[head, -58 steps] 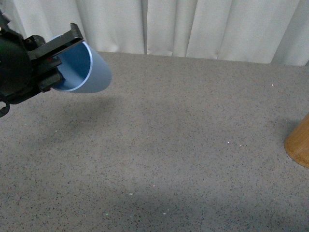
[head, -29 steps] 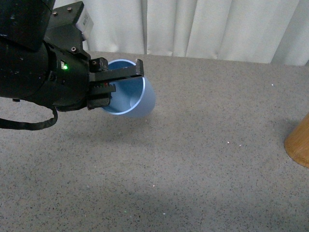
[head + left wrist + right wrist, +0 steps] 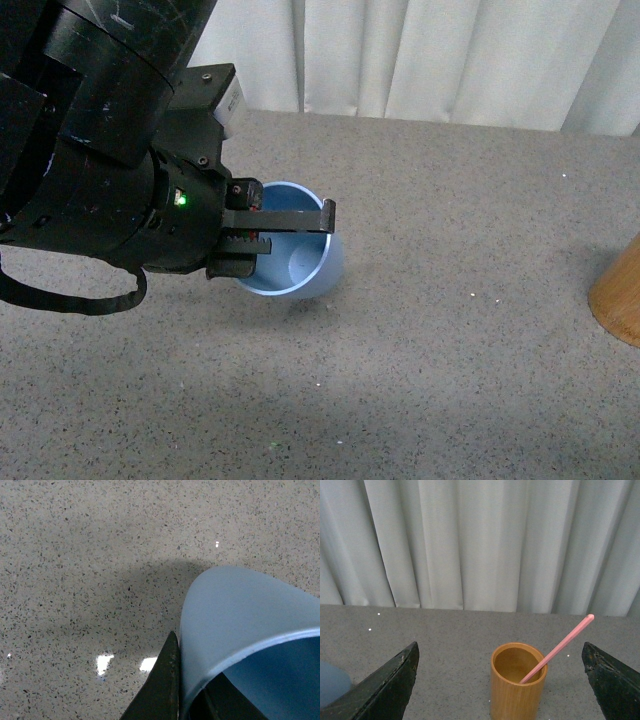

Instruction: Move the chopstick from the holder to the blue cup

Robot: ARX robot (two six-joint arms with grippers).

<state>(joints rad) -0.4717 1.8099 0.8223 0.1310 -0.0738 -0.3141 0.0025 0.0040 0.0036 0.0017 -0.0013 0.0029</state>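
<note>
My left gripper (image 3: pixel 285 232) is shut on the rim of the blue cup (image 3: pixel 300 262), one finger inside and one outside, holding it near the middle of the grey table. The cup's wall fills the lower right of the left wrist view (image 3: pixel 240 615), close over the table. The tan wooden holder (image 3: pixel 517 682) stands upright in the right wrist view with one pink chopstick (image 3: pixel 560 647) leaning out of it. The holder's edge shows at the right border of the front view (image 3: pixel 620 300). My right gripper (image 3: pixel 500 680) is open, its fingers wide on both sides of the holder and short of it.
A speckled grey table (image 3: pixel 450 380) runs back to a white curtain (image 3: pixel 430 55). A bit of the blue cup (image 3: pixel 331 682) shows at the edge of the right wrist view.
My left arm has carried the blue cup from the far left toward the table's middle and lowered it, turning it from lying sideways partly towards upright.
</note>
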